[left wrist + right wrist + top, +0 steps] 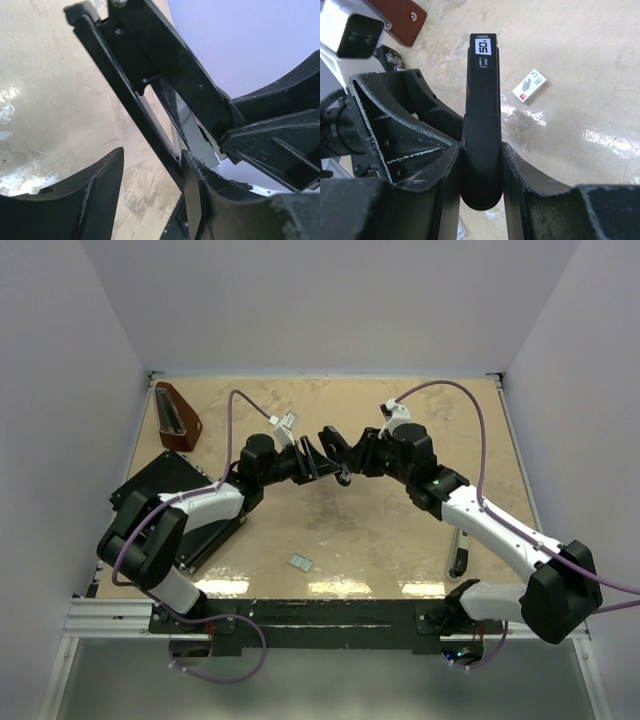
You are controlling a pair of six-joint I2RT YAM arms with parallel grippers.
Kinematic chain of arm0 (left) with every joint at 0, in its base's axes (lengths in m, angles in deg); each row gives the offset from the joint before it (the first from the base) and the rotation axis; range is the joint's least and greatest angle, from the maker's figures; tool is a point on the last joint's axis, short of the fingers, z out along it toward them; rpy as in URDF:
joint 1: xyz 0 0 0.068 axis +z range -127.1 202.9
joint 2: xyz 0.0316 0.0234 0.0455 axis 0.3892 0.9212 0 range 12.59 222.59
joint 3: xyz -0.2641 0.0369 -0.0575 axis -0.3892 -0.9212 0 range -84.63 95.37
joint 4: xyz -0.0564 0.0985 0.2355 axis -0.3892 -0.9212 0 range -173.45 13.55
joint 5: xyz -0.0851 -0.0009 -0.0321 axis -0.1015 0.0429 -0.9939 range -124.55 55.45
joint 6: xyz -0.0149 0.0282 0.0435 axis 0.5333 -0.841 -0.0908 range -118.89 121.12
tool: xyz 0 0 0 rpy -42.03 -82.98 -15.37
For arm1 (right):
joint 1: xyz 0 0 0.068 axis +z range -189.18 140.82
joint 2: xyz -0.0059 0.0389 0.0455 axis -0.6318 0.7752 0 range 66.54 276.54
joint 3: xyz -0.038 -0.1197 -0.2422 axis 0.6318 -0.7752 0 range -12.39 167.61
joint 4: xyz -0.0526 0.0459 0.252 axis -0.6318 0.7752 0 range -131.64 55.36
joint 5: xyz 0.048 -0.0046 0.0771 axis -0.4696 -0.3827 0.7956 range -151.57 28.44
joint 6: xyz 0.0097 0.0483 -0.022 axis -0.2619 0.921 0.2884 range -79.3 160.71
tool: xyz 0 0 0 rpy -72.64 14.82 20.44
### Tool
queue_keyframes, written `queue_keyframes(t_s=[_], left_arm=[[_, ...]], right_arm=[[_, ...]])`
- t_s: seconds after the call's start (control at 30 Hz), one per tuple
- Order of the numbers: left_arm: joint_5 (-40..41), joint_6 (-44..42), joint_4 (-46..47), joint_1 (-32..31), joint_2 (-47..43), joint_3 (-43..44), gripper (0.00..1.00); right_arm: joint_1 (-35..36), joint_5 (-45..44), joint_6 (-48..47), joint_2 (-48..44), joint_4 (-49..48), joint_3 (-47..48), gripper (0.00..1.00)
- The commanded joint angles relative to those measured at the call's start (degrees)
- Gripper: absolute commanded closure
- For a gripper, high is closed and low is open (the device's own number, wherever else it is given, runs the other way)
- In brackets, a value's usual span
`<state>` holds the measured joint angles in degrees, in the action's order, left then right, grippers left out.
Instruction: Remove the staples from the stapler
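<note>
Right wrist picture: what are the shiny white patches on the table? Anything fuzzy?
Right wrist view: reflected light makes those patches on the beige mottled table; the slim black stapler bar is sharp. Left wrist view: similar glare at left, its black end effector fingers slightly soft. Top view: glare strips along the near edge.

Reads as a robotics lab test cell rather than a home or shop. Boxed in on three sides by plain pale panels (330,300) around a beige marbled tabletop (400,540). Fronted at 6 o'clock by an aluminium extrusion rail (110,618) carrying two bolted arms, left arm (200,505) and right arm (490,525) (each trailing a purple cable (478,430)). Dressed with props, among them a brown wedge (178,418) at 10 o'clock, a flat black box (165,490) at 9 o'clock.
</note>
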<state>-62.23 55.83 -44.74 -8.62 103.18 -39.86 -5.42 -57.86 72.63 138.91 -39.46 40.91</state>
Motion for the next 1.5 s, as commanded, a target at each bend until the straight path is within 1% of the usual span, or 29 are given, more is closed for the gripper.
queue_keyframes(t_s=[0.0, 0.1, 0.13, 0.23, 0.27, 0.37, 0.43, 0.47, 0.53, 0.57, 0.6, 0.63, 0.7, 0.73, 0.8, 0.83, 0.87, 0.93, 0.97, 1.03, 1.1, 1.3, 1.47], left_arm=[[-1.6, 8.0, 10.7, -0.7, -0.1, -1.6, 0.45], [-0.4, 11.9, 6.2, -0.7, 0.3, -1.5, 0.44], [-0.5, 14.2, 6.4, -0.7, 0.6, -1.9, 0.44], [-1.4, 17.7, 10.6, -0.7, 1.7, -2.7, 0.45], [-1.4, 18.2, 10.7, -0.7, 2.2, -2.6, 0.45], [-1.8, 19.5, 12.0, -0.8, 2.9, -2.1, 0.52], [-1.6, 19.0, 11.1, -1.0, 3.1, -1.3, 0.55], [-1.3, 18.7, 10.6, -1.0, 3.1, -1.0, 0.65], [-1.1, 17.2, 9.4, -1.1, 3.0, -0.5, 0.79], [-1.1, 16.7, 9.1, -1.1, 2.9, -0.4, 0.93], [-1.2, 16.4, 8.8, -1.1, 2.9, -0.4, 0.99], [-1.2, 15.7, 8.3, -1.1, 2.8, -0.5, 1.0], [-1.1, 15.3, 8.0, -1.1, 2.4, -0.6, 1.0], [-1.1, 15.4, 8.5, -1.1, 2.2, -0.9, 1.0], [-1.5, 15.7, 9.8, -1.1, 1.7, -1.0, 1.0], [-1.8, 16.4, 10.1, -1.1, 1.5, -0.9, 1.0], [-2.1, 16.8, 10.5, -1.1, 1.0, -0.9, 1.0], [-2.5, 17.5, 10.3, -1.1, 0.2, -0.6, 1.0], [-2.1, 17.4, 9.5, -1.1, -0.8, -0.5, 1.0], [-0.6, 16.5, 6.8, -1.1, -1.8, 0.0, 1.0], [0.5, 16.3, 5.5, -1.1, -2.6, 0.3, 1.0], [0.3, 18.0, 7.2, -1.2, -3.4, 0.2, 1.0], [-0.2, 19.2, 8.9, -1.3, -3.8, 0.0, 1.0]], right_arm=[[1.7, 0.7, 5.3, -4.3, -10.1, -1.4, 1.0], [2.2, -1.0, 5.5, -5.0, -10.5, -2.1, 1.0], [2.3, -1.4, 5.3, -5.3, -10.5, -2.1, 1.0], [2.7, -2.0, 4.6, -5.4, -10.6, -1.9, 1.0], [3.0, -2.5, 4.5, -5.6, -10.6, -2.0, 1.0], [3.4, -3.0, 4.1, -5.6, -10.6, -2.1, 1.0], [3.6, -2.9, 3.8, -5.5, -10.9, -2.5, 1.0], [3.6, -2.9, 3.8, -5.4, -10.9, -2.6, 1.0], [3.5, -2.6, 3.7, -5.2, -10.6, -2.7, 1.0], [3.5, -2.5, 3.5, -5.1, -10.4, -2.4, 1.0], [3.5, -2.8, 3.5, -4.9, -8.8, -2.1, 1.0], [3.6, -3.5, 3.4, -4.8, -7.8, -1.2, 0.99], [3.6, -4.8, 2.5, -4.5, -5.1, -0.3, 0.85], [3.6, -4.8, 1.9, -4.6, -4.8, 0.1, 0.71], [3.6, -4.0, -1.0, -5.5, -5.7, -0.3, 0.61], [3.6, -3.8, -2.5, -6.1, -6.9, -2.0, 0.46], [3.5, -3.8, -3.3, -6.6, -7.5, -3.1, 0.42], [3.4, -3.8, -3.9, -9.0, -10.1, -5.6, 0.37], [3.4, -3.8, -5.5, -9.9, -10.3, -6.1, 0.35], [3.6, -2.6, -5.6, -11.8, -11.8, -7.8, 0.31], [3.6, -2.6, -5.3, -12.4, -13.0, -9.0, 0.3], [3.5, -1.6, -2.2, -11.2, -16.4, -13.3, 0.31], [3.6, 0.0, -0.1, -9.2, -20.4, -14.6, 0.35]])
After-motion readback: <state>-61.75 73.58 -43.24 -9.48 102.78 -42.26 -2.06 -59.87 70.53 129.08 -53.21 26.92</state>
